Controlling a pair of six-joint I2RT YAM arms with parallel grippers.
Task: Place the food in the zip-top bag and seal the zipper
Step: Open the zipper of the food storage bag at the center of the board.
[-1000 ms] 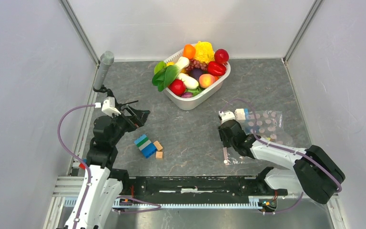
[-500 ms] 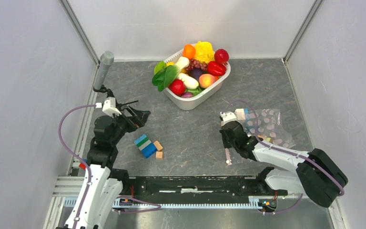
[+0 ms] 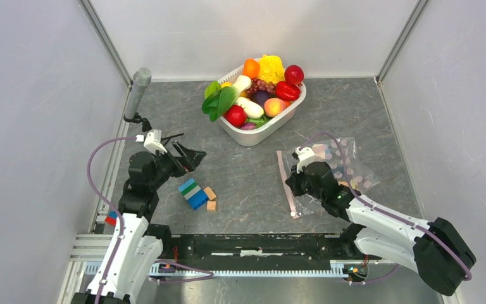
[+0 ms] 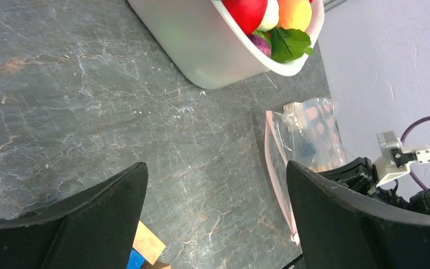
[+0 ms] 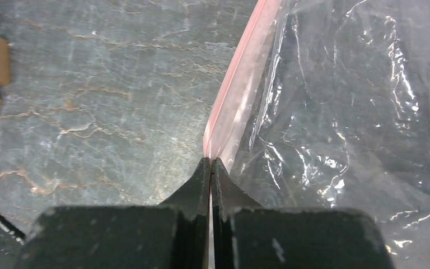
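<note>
Pink zipper (image 5: pixel 239 84) pinched between closed tips of right gripper (image 5: pixel 210 163), clear zip-top bag (image 5: pixel 347 112) just beyond it, left gripper (image 4: pixel 215 168) spread wide, empty, basket (image 4: pixel 201 50) of food (image 4: pixel 247 10) ahead.

Food (image 3: pixel 250 108) in basket (image 3: pixel 254 137), bag (image 3: pixel 354 166) right

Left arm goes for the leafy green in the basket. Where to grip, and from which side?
Grip the leafy green by its broad leaves, which overhang the white basket's left rim at the pile's edge. Probably bring the open left pincer down from above on that side.
</note>
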